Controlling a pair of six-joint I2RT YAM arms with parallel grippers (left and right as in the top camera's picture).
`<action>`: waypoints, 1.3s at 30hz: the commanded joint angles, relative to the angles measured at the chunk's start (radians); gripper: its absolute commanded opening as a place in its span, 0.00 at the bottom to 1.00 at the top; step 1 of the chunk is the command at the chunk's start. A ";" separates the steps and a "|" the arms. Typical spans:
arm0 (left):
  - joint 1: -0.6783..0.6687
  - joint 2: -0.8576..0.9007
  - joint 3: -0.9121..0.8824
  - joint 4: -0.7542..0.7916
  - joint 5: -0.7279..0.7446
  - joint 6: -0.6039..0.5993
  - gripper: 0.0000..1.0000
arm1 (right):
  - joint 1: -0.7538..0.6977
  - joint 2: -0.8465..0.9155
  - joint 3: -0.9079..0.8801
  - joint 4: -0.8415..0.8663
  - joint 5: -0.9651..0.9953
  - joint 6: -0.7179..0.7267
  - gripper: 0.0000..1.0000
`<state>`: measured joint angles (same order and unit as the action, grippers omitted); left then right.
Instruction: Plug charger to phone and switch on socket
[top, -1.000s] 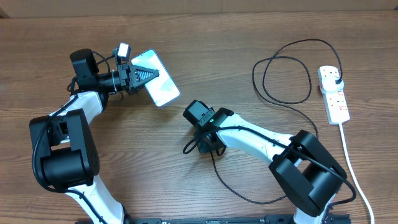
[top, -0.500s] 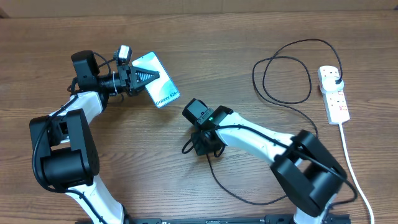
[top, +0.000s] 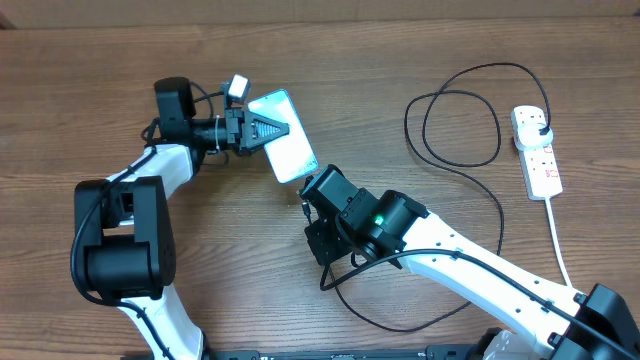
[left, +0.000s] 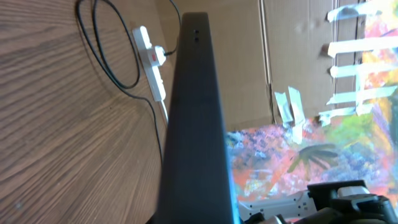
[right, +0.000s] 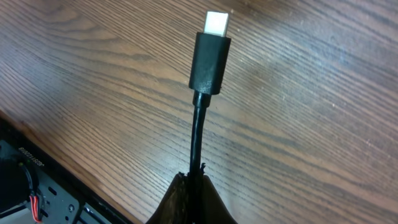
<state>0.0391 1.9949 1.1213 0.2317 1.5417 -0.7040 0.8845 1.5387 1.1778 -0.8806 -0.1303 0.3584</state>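
Observation:
My left gripper (top: 268, 128) is shut on the phone (top: 284, 148), a slim smartphone with a light blue screen, held tilted above the table. In the left wrist view the phone (left: 194, 118) shows edge-on. My right gripper (top: 305, 200) is shut on the charger cable just behind its connector tip (right: 211, 53), below the phone's lower end. The black cable (top: 460, 160) loops across the table to its plug head (top: 541, 131), seated in the white power strip (top: 537, 151) at the far right. The strip also shows in the left wrist view (left: 151, 65).
The strip's thick white cord (top: 565, 265) runs down the right side toward the front edge. Loose cable loops (top: 400, 310) lie under my right arm. Cardboard and a colourful painted sheet (left: 323, 124) stand beyond the table.
My left gripper has carried the phone to the right. My right arm has swung up and left, bringing the connector tip close beneath the phone's lower end.

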 joint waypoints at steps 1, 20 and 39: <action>-0.012 -0.004 0.019 0.004 0.039 0.034 0.04 | -0.001 -0.002 -0.001 0.011 -0.002 -0.061 0.04; -0.014 -0.004 0.019 -0.052 0.041 0.031 0.04 | -0.087 -0.001 -0.001 0.046 -0.053 -0.169 0.04; -0.042 -0.004 0.019 -0.056 0.042 0.047 0.04 | -0.122 0.021 0.000 0.030 -0.051 -0.211 0.04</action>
<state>0.0059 1.9949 1.1213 0.1745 1.5417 -0.6949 0.7887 1.5600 1.1778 -0.8326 -0.1795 0.1562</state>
